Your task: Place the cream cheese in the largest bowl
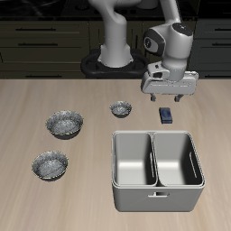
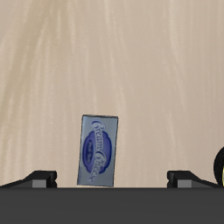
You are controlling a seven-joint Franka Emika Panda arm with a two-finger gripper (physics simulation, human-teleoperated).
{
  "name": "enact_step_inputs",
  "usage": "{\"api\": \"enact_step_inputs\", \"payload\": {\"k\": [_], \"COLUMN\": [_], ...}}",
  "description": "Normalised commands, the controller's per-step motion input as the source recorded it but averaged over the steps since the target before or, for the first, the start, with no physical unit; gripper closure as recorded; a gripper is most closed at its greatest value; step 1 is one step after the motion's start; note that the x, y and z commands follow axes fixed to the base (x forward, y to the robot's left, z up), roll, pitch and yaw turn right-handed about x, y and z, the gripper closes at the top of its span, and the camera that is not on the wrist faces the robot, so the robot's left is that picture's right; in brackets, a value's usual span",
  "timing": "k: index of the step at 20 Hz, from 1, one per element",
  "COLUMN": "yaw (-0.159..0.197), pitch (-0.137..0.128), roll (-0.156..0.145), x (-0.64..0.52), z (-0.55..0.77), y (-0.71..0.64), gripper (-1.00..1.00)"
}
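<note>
The cream cheese [image 1: 167, 115] is a small flat dark blue box lying on the wooden table behind the grey bin. In the wrist view the cream cheese [image 2: 98, 150] lies flat, label up, between my two fingers and a little off centre. My gripper [image 1: 168, 96] hangs open and empty just above it; in the wrist view the gripper [image 2: 112, 179] has its fingertips [image 2: 39, 179] spread wide. The largest bowl [image 1: 65, 123], speckled silvery-grey with a dark outer wall, stands far across the table from the box.
A tiny speckled bowl [image 1: 121, 109] sits between the box and the largest bowl. A near-equal, shallower speckled bowl [image 1: 50, 164] stands nearer the front edge. A grey two-compartment bin [image 1: 155, 180] stands in front of the box.
</note>
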Motion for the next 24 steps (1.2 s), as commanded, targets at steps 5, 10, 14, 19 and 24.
{"api": "enact_step_inputs", "payload": {"k": [5,10,14,19,24], "yaw": [0.03,0.029,0.015,0.024,0.03], "pitch": [-0.009,0.011,-0.024,-0.036,0.075], "roll": [-0.001,0.034,-0.031,-0.021,0.039], "x": [-0.05,0.01,0.02,-0.02,0.05], "z": [-0.18,-0.24,-0.24,-0.14,-0.36], "y": [0.05,0.02,-0.02,0.0,0.06], "gripper": [-1.0,-1.0,-1.0,-1.0,-1.0]}}
